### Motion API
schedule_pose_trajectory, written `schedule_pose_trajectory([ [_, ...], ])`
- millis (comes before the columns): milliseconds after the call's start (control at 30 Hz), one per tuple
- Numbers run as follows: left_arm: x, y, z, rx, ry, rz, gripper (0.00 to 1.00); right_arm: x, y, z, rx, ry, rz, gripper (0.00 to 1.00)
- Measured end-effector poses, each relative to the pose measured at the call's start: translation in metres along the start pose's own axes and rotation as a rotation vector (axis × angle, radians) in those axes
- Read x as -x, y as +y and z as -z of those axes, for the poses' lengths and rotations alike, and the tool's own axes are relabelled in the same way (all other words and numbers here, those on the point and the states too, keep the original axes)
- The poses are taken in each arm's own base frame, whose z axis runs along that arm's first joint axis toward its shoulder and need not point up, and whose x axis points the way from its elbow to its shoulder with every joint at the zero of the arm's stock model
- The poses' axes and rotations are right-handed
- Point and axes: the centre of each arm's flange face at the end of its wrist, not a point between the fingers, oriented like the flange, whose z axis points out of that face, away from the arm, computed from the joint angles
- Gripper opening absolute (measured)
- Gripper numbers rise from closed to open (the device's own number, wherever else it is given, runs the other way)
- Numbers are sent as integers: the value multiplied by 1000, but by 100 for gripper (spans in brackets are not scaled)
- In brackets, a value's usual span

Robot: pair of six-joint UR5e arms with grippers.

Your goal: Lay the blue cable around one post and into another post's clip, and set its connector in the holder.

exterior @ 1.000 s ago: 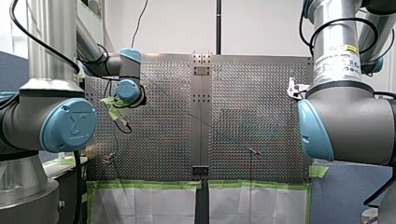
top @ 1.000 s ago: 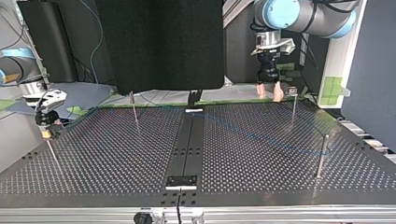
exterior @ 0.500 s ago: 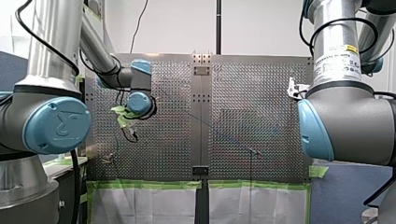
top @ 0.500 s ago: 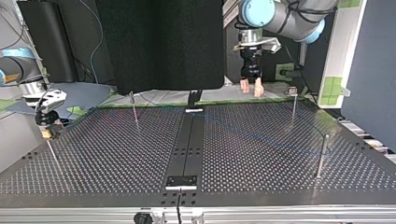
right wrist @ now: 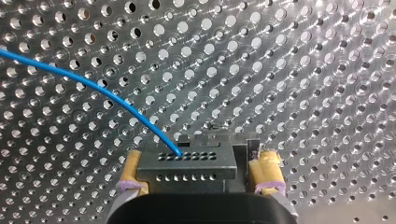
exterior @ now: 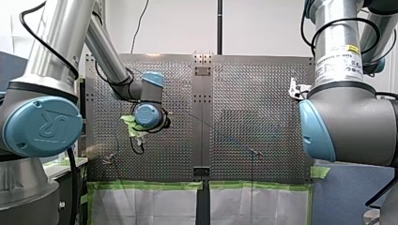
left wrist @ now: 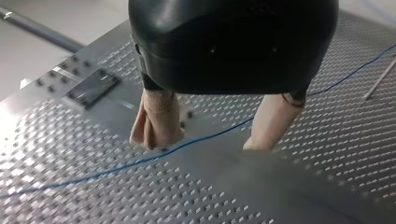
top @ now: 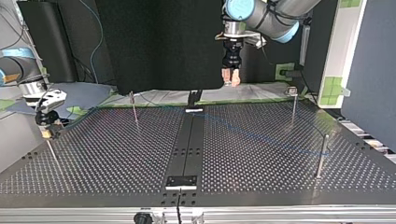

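My left jaws hang above the perforated surface (top: pixel 261 186) at the edge farthest from the top view's camera, near the dark centre strip (top: pixel 187 149). They stand moderately apart, holding nothing; their beige pads (left wrist: pixel 156 122) show in the left wrist view. The blue cable (left wrist: pixel 205 136) lies on the surface below, running across beneath both pads. In the top view it shows faintly from the centre strip across the right half toward the near right post (top: pixel 321 156); whether it touches that post I cannot tell. My right jaws, at the top view's left edge, clamp the connector (right wrist: pixel 187 164) between yellow pads (right wrist: pixel 265 169), the cable entering its upper row of holes.
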Motion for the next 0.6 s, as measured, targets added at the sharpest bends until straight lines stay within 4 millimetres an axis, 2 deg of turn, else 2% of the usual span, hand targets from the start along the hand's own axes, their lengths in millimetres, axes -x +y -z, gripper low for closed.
schedule_pose_trajectory([
  [600,-29,-42,43,-136,59,-169,100,0,0,0,0,0,0,100],
])
